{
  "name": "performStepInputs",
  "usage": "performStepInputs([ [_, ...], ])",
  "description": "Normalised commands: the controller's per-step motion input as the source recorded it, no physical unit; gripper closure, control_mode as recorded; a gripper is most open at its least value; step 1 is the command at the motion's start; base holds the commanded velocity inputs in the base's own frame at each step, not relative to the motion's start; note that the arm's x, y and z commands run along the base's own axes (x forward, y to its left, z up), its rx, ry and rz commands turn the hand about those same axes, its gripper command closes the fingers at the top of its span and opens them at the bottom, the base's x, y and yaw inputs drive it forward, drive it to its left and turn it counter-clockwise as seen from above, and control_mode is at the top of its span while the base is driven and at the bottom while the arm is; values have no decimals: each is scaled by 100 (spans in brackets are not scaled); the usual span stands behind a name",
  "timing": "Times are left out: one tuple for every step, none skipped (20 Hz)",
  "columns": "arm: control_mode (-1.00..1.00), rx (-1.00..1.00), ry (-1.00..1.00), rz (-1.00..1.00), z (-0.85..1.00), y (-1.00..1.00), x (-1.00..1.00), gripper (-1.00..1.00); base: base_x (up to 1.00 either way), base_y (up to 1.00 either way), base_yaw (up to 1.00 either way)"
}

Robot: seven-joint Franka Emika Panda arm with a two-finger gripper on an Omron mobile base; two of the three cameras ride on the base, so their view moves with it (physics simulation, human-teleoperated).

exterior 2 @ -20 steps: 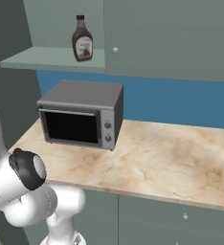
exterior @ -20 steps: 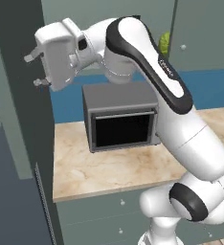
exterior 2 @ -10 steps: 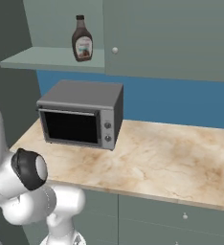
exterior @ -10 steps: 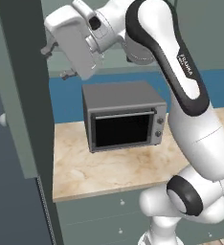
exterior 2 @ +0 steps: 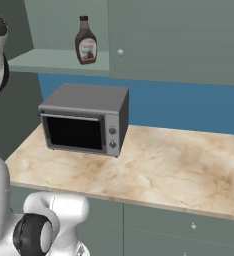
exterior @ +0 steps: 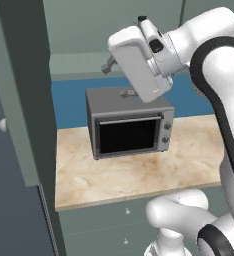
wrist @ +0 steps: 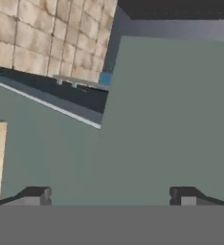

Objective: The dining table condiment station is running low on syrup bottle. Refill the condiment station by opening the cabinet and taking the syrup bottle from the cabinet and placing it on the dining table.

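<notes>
A: The open grey-green flat cabinet door (exterior: pixel 19 95) left of the two-finger gripper (exterior: pixel 116 79) runs off the top edge.

B: And both gripper fingers show beside the white hand. The small dark brown syrup bottle's (exterior 2: pixel 86 41) label is too small to read.

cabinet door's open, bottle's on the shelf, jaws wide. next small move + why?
Probably swing the hand right and turn it toward the syrup bottle. The bottle stands upright on the open cabinet shelf above the microwave, untouched. The gripper is open and empty, raised in front of the shelf, and the hand view faces plain green panel, not the bottle, so it isn't lined up for a grasp yet.
</notes>
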Motion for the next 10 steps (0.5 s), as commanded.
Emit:
performStepInputs([
  [-100, 25, 15, -61, 0, -59, -8, -100, 0, 0, 0],
  [-100, 31, 20, -63, 0, -56, -1, -100, 0, 0, 0],
  [-100, 32, 29, -65, 0, -40, 0, -100, 0, 0, 0],
  [-100, 35, 33, -63, 0, -36, -3, -100, 0, 0, 0],
  [-100, 38, 36, -61, 0, -31, -5, -100, 0, 0, 0],
  [-100, 40, 40, -58, 0, -25, -4, -100, 0, 0, 0],
  [-100, 41, 40, -57, -4, -24, -1, -100, 0, 0, 0],
  [-100, 43, 41, -55, -6, -20, 0, -100, 0, 0, 0],
  [-100, 44, 41, -52, -4, -22, 0, -100, 0, 0, 0],
  [-100, 45, 39, -52, 0, -28, 0, -100, 0, 0, 0],
])
